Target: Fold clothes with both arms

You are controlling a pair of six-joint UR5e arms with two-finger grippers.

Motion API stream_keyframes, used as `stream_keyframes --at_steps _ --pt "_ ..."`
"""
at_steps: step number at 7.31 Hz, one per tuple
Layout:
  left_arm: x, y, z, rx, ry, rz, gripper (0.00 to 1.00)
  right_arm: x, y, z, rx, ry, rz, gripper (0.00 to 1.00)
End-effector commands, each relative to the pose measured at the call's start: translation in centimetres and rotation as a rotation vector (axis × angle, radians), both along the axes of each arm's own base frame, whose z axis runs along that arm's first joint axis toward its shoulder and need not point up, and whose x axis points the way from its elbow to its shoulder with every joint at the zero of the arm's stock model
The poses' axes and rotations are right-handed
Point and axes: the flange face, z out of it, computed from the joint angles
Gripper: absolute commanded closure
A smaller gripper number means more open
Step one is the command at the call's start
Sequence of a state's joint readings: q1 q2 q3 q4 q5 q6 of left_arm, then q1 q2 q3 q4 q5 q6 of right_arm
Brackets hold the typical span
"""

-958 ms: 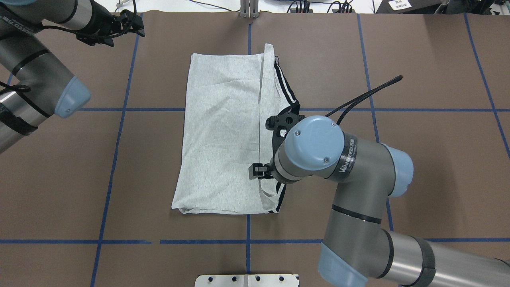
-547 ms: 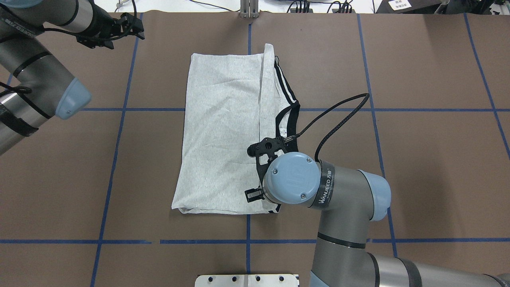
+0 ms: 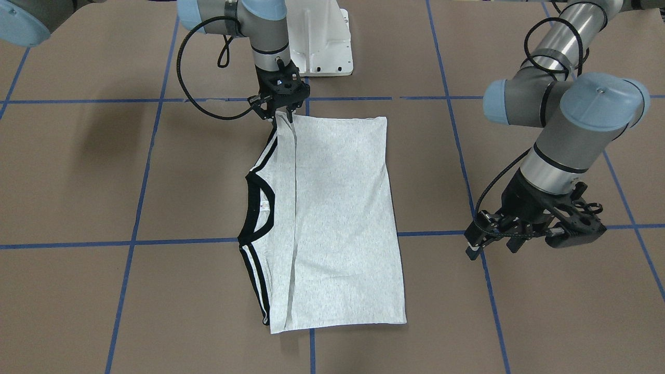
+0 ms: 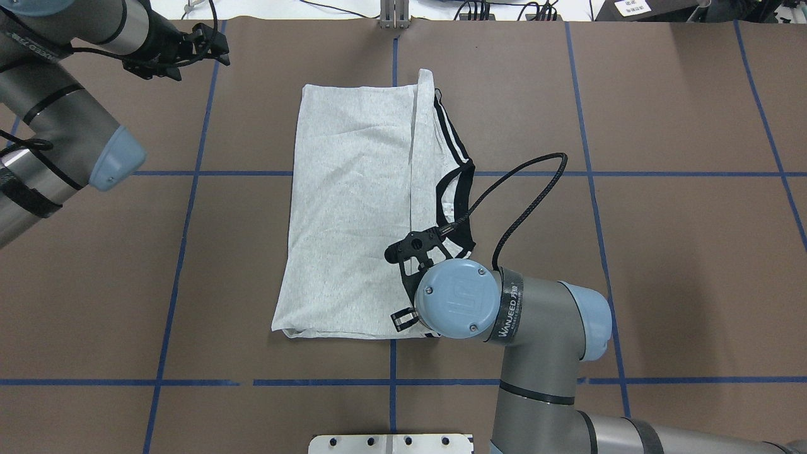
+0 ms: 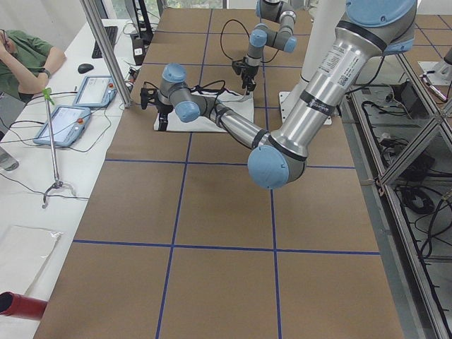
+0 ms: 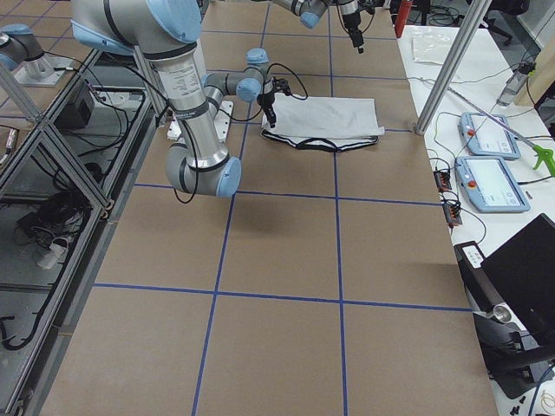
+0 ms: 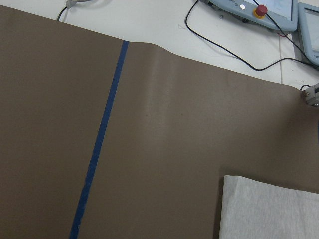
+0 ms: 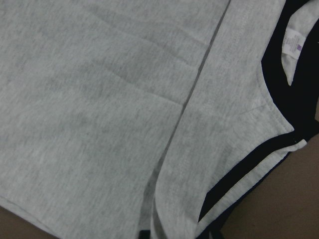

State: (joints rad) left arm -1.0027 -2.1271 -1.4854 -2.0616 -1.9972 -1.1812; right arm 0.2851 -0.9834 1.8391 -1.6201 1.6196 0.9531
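Exterior front-facing view has the right pincer [image 3: 282, 114] pointing straight down at one corner of the shirt [image 3: 343, 208], with its fingertips at the cloth where a folded-over flap begins. The fingers are not yet pinched on the cloth, only standing around it. In the overhead view the arm's blue-capped wrist [image 4: 455, 304] covers the pincer except for some black parts sticking out beside it.

The shirt lies flat on the brown table [image 3: 519, 322], plain grey side up, folded into a long rectangle that stretches away from the right pincer and from the robot. The black collar [image 3: 253, 208] and the striped cuffs [image 3: 257, 283] stick out from under the flap, along the long edge that starts at the right pincer. A black cable [image 4: 529, 189] loops out from this pincer's mount over the table, just beside the collar. The right wrist view is filled with the cloth close below: the flap's edge, the collar and a small white label [image 8: 291, 42].

The left pincer [image 3: 491, 250] hangs over bare table with its fingers spread and nothing between them. It is well apart from the shirt, out past the long edge opposite the collar, toward the end farthest from the right pincer. Below it, the left wrist view shows one shirt corner at the lower right and a blue tape line [image 7: 99, 149]. Beyond the table's edge is a white desk with cables and a box with a red button [image 7: 257, 10].
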Motion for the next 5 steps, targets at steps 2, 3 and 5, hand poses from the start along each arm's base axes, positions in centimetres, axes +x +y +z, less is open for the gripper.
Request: stream_keyframes --at_steps 2,3,5 --pt "0.2 0.1 0.1 -0.001 -0.002 0.003 0.00 -0.2 0.3 0.0 0.025 -0.003 -0.026 0.80" --pt "0.2 0.1 0.1 0.000 -0.003 0.004 0.00 -0.1 0.2 0.6 0.049 -0.017 -0.027 0.80" --pt "0.2 0.1 0.1 -0.001 -0.002 0.003 0.00 1.4 0.2 2.1 0.043 -0.037 -0.014 1.00"
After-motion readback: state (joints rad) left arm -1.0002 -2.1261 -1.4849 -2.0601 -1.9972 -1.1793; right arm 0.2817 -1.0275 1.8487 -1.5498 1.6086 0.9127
